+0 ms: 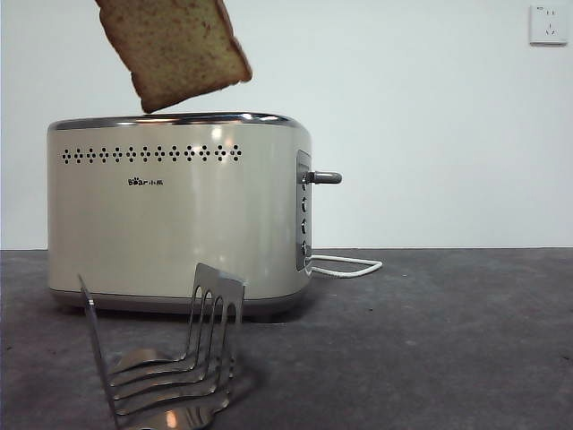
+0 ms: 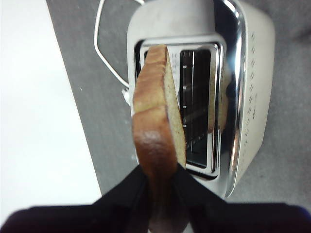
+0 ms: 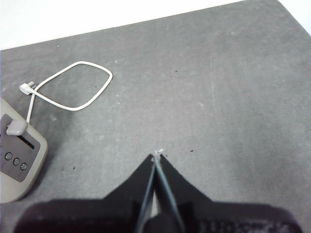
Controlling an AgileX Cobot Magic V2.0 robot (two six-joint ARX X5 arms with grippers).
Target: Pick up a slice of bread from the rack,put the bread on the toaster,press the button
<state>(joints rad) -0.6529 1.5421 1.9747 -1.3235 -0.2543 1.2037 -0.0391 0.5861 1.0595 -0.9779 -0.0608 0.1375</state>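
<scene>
The slice of bread (image 1: 175, 49) hangs tilted in the air just above the toaster's (image 1: 179, 215) top, near its left half. My left gripper (image 2: 160, 182) is shut on the bread's (image 2: 155, 116) crust edge, holding it over the toaster's (image 2: 243, 97) open slots. In the front view the gripper itself is out of frame above. The empty silver rack (image 1: 170, 358) stands in front of the toaster. My right gripper (image 3: 156, 160) is shut on nothing, above bare table beside the toaster's grey side panel (image 3: 17, 155) with its lever.
A white power cord (image 1: 345, 264) loops on the dark table (image 1: 448, 340) to the right of the toaster, also the white cord (image 3: 73, 92) in the right wrist view. A wall socket (image 1: 547, 24) sits high on the white wall at the right.
</scene>
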